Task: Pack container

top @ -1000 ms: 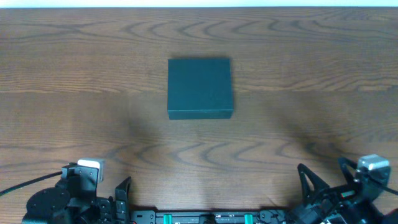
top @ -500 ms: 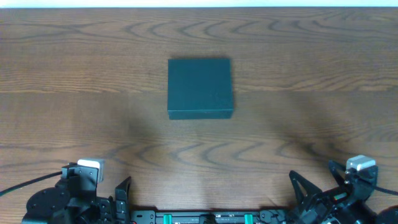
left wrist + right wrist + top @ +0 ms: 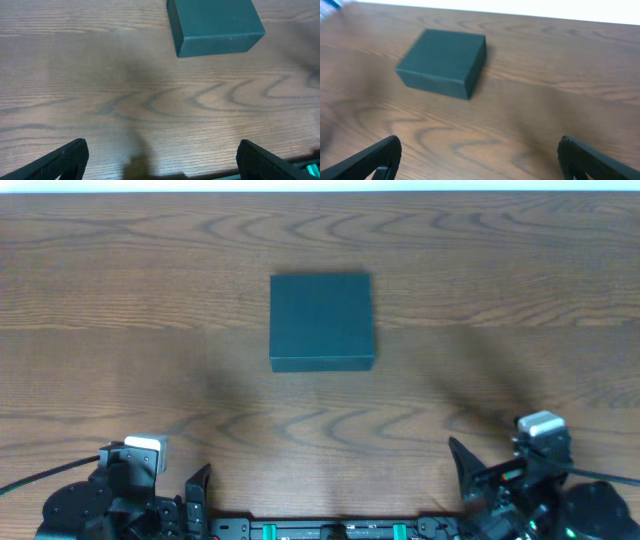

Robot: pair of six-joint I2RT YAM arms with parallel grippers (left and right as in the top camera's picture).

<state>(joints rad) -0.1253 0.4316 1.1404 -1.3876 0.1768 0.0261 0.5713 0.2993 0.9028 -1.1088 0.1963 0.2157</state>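
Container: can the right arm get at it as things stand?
Probably yes. The right gripper is open and faces the closed container, with only table surface between them.

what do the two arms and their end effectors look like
The left arm and right arm are black, each with a small white block at the wrist and a thin black cable running from it. The left end effector and right end effector have matte black, wedge-shaped fingers.
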